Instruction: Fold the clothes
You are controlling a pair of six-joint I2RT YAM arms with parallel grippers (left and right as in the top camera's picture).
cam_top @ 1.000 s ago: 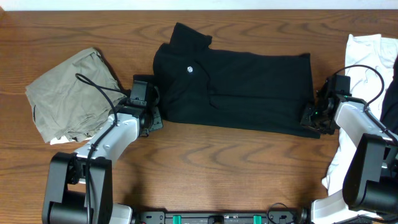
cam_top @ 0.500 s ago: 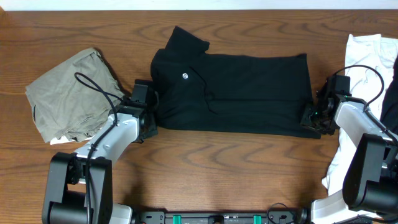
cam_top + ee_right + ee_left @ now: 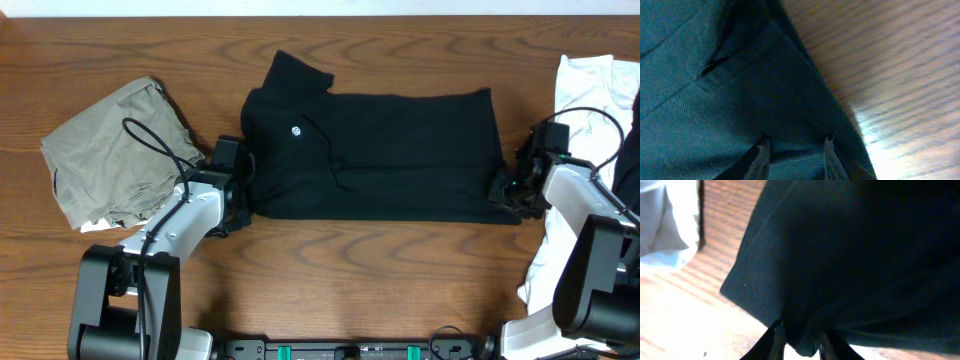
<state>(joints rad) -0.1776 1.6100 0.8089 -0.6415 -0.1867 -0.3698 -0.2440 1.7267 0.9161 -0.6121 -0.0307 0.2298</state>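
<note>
The left claw (image 3: 244, 188) is part open, letting go of a bunched fold of the black shirt (image 3: 400, 150) at its collar end, and in the left wrist view the dark cloth is seen between the two fingers (image 3: 774, 341), a small lobe of it bulging out below them. The right claw (image 3: 503, 190) is part open over the shirt's hem corner at the other end, the fabric lying flat between its fingers (image 3: 762, 156) just above the wood. The shirt is laid lengthwise across the middle of the desk (image 3: 350, 270), nearer the far edge than the near one, with its collar pointed toward the left edge and its hem toward the right edge. A small white logo (image 3: 297, 129) is shown on the chest, close to the collar. An olive-grey garment (image 3: 110, 150) is left crumpled near the left edge, apart from the shirt. A white garment (image 3: 585, 85) is spread along the right edge, partly under the right arm, and a strip of black cloth (image 3: 632, 170) is seen beside it at the very edge of the overhead view.
</note>
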